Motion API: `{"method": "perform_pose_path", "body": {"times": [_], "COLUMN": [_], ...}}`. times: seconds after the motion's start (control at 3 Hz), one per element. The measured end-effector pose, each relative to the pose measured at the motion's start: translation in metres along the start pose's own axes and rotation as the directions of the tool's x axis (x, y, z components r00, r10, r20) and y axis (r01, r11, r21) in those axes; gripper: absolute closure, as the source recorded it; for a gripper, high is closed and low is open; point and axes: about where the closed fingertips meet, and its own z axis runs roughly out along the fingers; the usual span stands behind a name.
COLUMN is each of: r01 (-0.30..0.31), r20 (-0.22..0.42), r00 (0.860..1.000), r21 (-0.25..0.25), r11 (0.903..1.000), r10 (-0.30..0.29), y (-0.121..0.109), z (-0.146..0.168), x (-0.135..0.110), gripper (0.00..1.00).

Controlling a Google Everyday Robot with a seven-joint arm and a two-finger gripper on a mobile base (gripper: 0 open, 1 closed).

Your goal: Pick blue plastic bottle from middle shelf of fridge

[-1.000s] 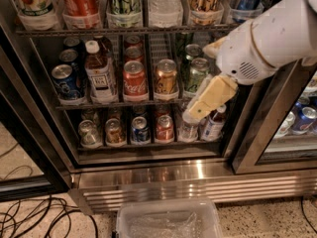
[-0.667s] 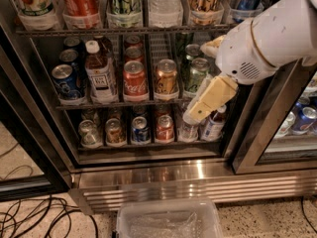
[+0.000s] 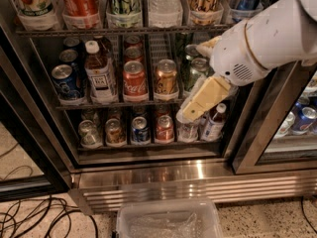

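The blue plastic bottle [image 3: 99, 72] stands upright at the left of the middle shelf [image 3: 148, 103] of the fridge [image 3: 198, 181]. It holds dark drink and has a white cap and a white label. A blue can [image 3: 65, 83] stands to its left and a red can [image 3: 134, 80] to its right. My gripper [image 3: 198, 103], cream-coloured on a white arm [image 3: 267, 38], hangs in front of the right end of the middle shelf, well to the right of the bottle and apart from it. It partly hides the green cans [image 3: 195, 71] there.
The upper rack holds tall cans in clear cups [image 3: 79, 9]. The lower rack holds small cans [image 3: 140, 129] and a small bottle [image 3: 215, 123]. A clear plastic bin [image 3: 168, 222] sits on the floor in front. Cables [image 3: 39, 217] lie at the left. A silver door frame [image 3: 257, 128] stands at the right.
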Motion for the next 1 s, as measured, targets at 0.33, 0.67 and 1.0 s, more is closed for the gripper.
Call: {"method": "perform_pose_path", "body": {"times": [0.33,0.67,1.0], "r01": [-0.051,-0.136,-0.186], "r20": [0.075,0.178,0.283], "r00": [0.996,0.975,0.944], "r21": [0.005,0.016,0.037], "r11": [0.9987,0.9905,0.9818], "r10": [0.051,0.131,0.168], "y": [0.015,0.039,0.05], "z": [0.027,0.056,0.084], "x": [-0.014,-0.03,-0.055], "gripper": [0.0,0.0,0.0]}}
